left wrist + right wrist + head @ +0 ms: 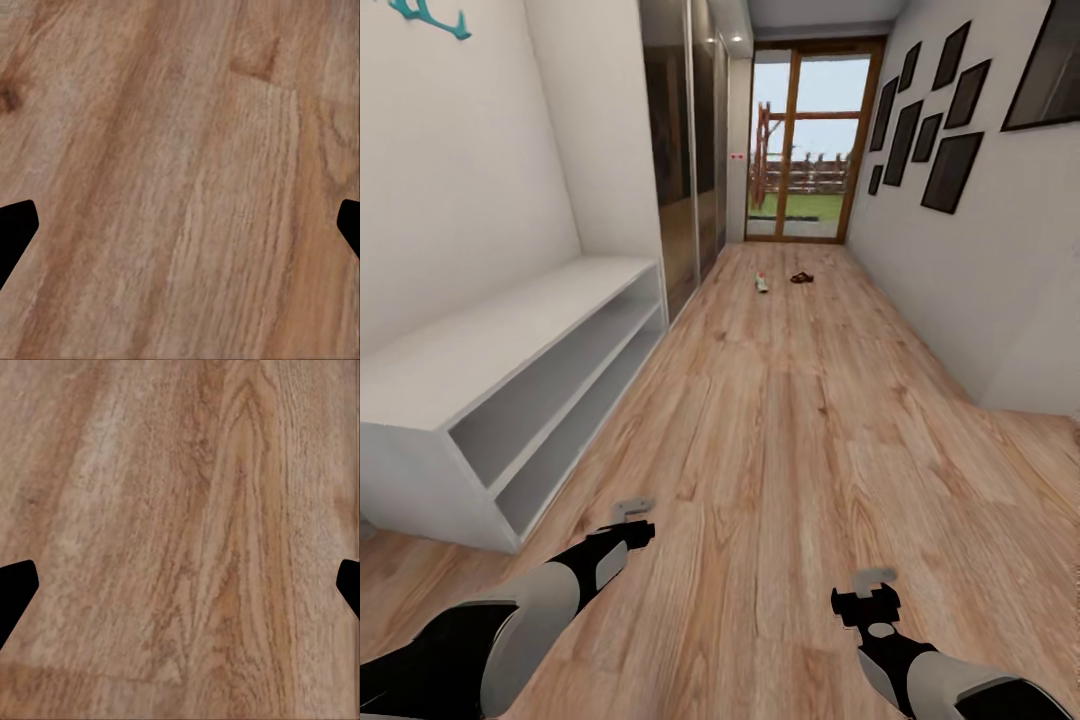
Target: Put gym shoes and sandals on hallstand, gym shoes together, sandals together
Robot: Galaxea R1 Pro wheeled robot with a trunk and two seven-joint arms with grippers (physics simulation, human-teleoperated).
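Note:
Far down the corridor floor (780, 420), a small white gym shoe (761, 283) lies near the glass door, with a brown sandal (802, 278) a little to its right; both are too small for detail. The white-grey hallstand (510, 340) runs along the left wall, its bench top and two open shelves bare. My left gripper (632, 512) and right gripper (875, 581) hang low over the planks near me, far from the shoes. Both wrist views look down on wood floor (180, 165) (180, 540) between wide-apart dark fingertips (15, 225) (15, 585), holding nothing.
A mirrored wardrobe (685, 170) lines the left wall beyond the hallstand. The glass door (807, 150) closes the corridor's far end. Dark picture frames (950, 170) hang on the right wall, which steps back at the near right.

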